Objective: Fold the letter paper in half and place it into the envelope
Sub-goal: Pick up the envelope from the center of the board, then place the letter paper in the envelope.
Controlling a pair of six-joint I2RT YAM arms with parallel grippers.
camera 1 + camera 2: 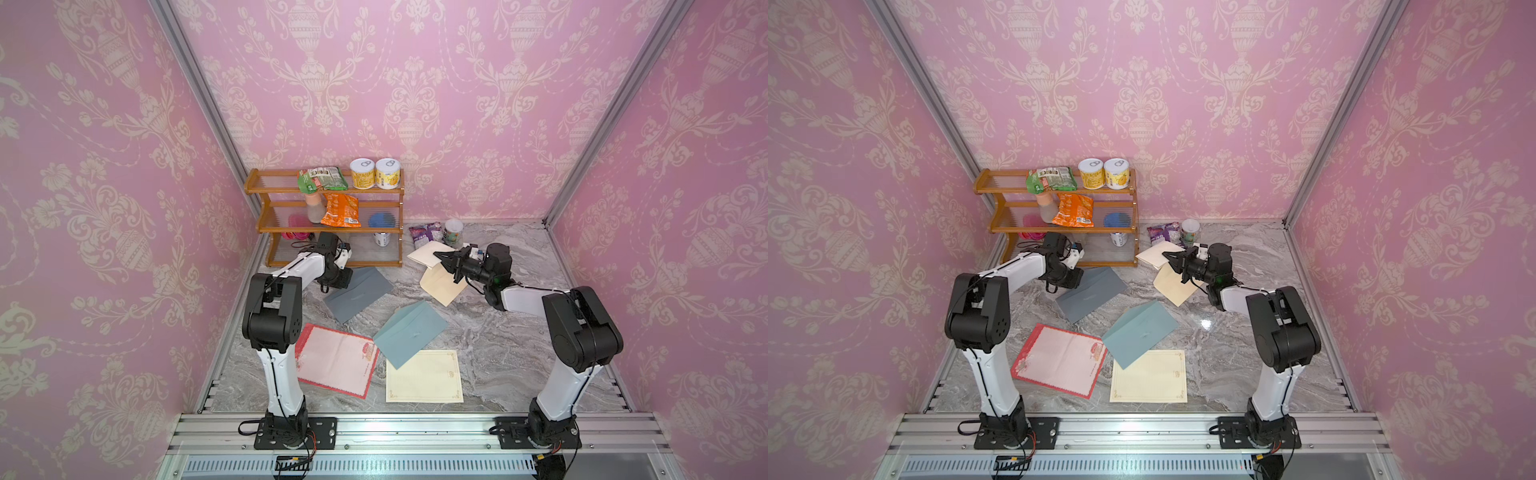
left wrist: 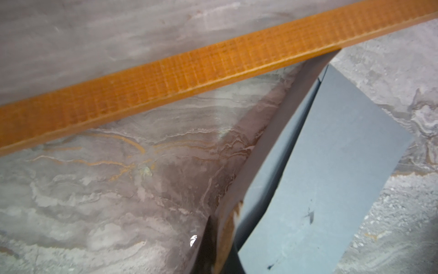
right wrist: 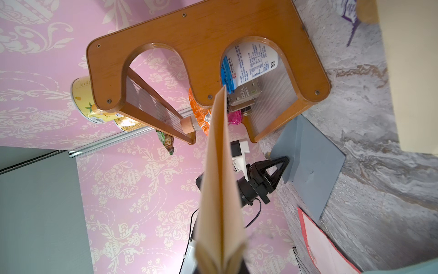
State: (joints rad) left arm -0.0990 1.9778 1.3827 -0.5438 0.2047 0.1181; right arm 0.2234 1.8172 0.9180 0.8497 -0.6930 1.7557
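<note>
Right wrist view is showing the left pincer [image 3: 285, 163] pinching together on a corner of the dark grey envelope [image 3: 308, 166]. That envelope is lying on the marble table [image 1: 498, 353] just in front of the wooden shelf [image 1: 286, 228]. In the left wrist view its flap is standing up off the envelope body. Nearer the robot, a red-bordered sheet [image 1: 336, 359] is lying flat, and a teal envelope [image 1: 409, 332] is overlapping the corner of a cream bordered sheet [image 1: 424, 376]. Farther right, the right pincer [image 1: 444, 262] is clamping the folded cream letter paper [image 1: 440, 289] by one end. It is holding the paper well apart from the dark grey envelope, just beside another cream piece [image 1: 422, 253] lying flat.
</note>
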